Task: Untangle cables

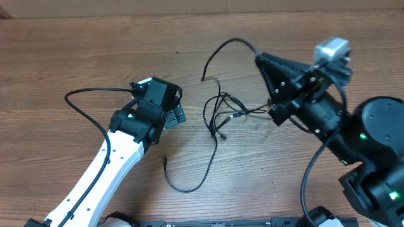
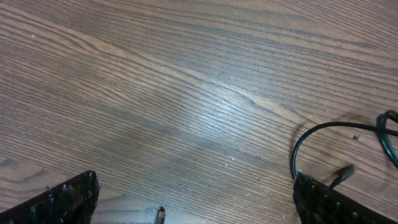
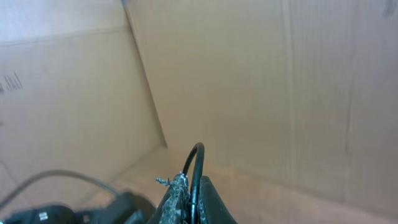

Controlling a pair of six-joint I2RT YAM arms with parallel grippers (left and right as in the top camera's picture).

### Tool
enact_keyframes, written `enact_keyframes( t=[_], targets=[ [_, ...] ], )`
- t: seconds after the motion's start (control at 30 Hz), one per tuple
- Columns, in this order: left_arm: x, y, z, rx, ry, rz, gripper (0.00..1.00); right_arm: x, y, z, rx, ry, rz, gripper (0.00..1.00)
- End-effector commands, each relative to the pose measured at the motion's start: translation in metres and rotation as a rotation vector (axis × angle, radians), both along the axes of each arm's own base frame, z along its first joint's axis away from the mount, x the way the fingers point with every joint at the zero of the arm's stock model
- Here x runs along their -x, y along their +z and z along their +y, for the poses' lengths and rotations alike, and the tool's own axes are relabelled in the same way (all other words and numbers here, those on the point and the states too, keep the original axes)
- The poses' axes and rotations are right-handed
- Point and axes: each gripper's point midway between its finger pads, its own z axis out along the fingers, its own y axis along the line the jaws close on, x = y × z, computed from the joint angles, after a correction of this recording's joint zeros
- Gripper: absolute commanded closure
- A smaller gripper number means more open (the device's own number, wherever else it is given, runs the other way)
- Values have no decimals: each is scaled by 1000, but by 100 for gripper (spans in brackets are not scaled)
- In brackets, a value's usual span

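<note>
Black cables (image 1: 213, 146), one tangle (image 1: 218, 112), one wooden table (image 1: 76, 50)

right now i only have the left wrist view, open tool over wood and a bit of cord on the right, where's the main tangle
observer: The knot of cables lies just right of the left tool, not touching it.
operator: is the other side doing anything with it
observer: Yes, the right tool is shut on one strand that curves from its tip back toward the knot.
operator: any free end near me
observer: One loose tail runs from the knot toward the near side and hooks back, its plug end lying apart from the left tool.
</note>
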Motion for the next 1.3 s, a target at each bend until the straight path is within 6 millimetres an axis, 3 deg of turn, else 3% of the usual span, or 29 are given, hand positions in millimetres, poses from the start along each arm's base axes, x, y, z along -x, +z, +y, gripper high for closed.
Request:
enact_keyframes(
  t=[0.0,0.2,0.3,0.43,0.53,0.77,0.87,0.93,1.1,1.27],
  targets=[
    [-5,8,3,-3,25,-24,0,4,29,-10,-46,-38,-70,96],
    [-5,8,3,-3,25,-24,0,9,56,-13,-94,-38,-167,96],
    [-5,8,3,-3,25,-24,0,13,69,-15,-35,-58,-286,96],
    [-5,8,3,-3,25,-24,0,-4,44,-17,150,-135,-290,96],
    [-5,8,3,-3,25,-24,0,-14,39,-26,161,-206,-260,96],
    [-5,8,3,-3,25,-24,1,-52,29,-96,336,-694,-225,96],
    [-5,8,3,-3,25,-24,0,-71,20,-115,397,-835,-190,96],
    [-5,8,3,-3,25,-24,0,-84,12,-125,420,-873,-165,96],
    [-5,8,3,-3,25,-24,0,-130,-23,-174,504,-978,-63,96],
    [-5,8,3,-3,25,-24,0,-170,-58,-210,535,-888,1,96]
  ],
)
